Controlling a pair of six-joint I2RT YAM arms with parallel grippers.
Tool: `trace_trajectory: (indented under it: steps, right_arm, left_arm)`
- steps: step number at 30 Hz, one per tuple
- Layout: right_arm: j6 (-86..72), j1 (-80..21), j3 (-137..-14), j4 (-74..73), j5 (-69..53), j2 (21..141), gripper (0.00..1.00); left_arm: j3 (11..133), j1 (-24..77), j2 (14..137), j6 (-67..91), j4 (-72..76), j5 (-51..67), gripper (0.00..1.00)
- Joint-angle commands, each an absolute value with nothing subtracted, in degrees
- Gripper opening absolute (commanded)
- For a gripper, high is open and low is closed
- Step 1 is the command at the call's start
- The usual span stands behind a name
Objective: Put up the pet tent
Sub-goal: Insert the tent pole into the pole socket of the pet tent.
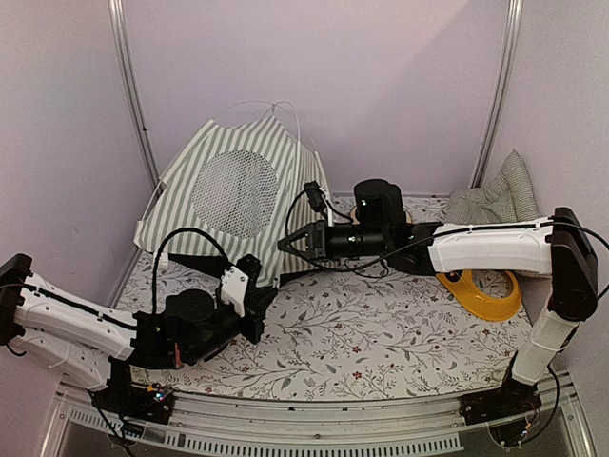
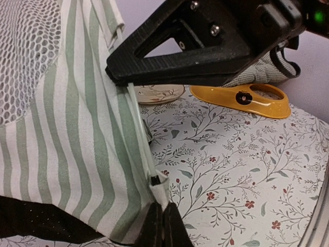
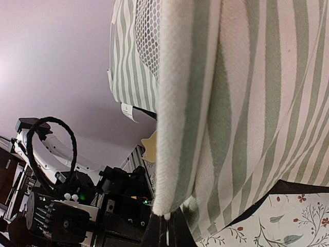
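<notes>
- The pet tent (image 1: 195, 176) stands at the far left of the table, its round mesh window (image 1: 233, 193) facing the arms. Its left edge is close to the left wall and its back is near the far wall.
- The left gripper (image 1: 266, 297), jaws together, is clamped on the tent's near right bottom corner. In the left wrist view the fingertips (image 2: 154, 226) pinch striped fabric where a thin pale pole (image 2: 140, 131) runs down the seam.
- The right gripper (image 1: 288, 243) reaches in from the right with its jaws shut on the tent's right edge, higher up. Its own camera shows the white hem entering between the fingers (image 3: 154, 231).
- The two grippers sit near each other along that one edge of the tent, one above the other.
- The flowered tablecloth (image 1: 362, 333) lies open at near centre between the arms, back to the metal rail (image 1: 314, 419) at the near edge.
- A yellow ring-shaped dish (image 1: 481, 297) lies flat at the right, partly under the right arm, with nothing visible in it.
- A small round patterned dish (image 2: 160, 93) sits beyond the grippers; its contents cannot be told.
- A checked cushion (image 1: 495, 195) is slumped in the far right corner against the wall.
</notes>
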State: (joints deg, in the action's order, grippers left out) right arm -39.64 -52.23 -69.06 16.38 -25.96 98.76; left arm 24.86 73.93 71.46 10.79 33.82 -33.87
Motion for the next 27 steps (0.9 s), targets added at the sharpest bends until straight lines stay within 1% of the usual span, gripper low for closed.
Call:
trace_trajectory:
  steps: [1,12,19,27]
  right_arm:
    - [-39.9,-50.8,-71.9,24.7,-19.5,98.3,0.00]
    - [-36.0,-50.8,-71.8,19.6,-14.3,97.5,0.00]
    - [-37.3,-51.5,-74.0,20.8,-18.7,99.5,0.00]
    - [-38.4,-52.7,-72.3,20.7,-18.1,99.6,0.00]
  left_arm:
    - [24.4,73.6,72.8,12.4,26.2,-29.2,0.00]
    - [23.4,73.2,67.9,12.5,27.2,-28.9,0.00]
    - [24.7,72.6,69.2,12.4,26.2,-28.6,0.00]
    - [25.8,71.2,69.8,14.1,28.2,-27.8,0.00]
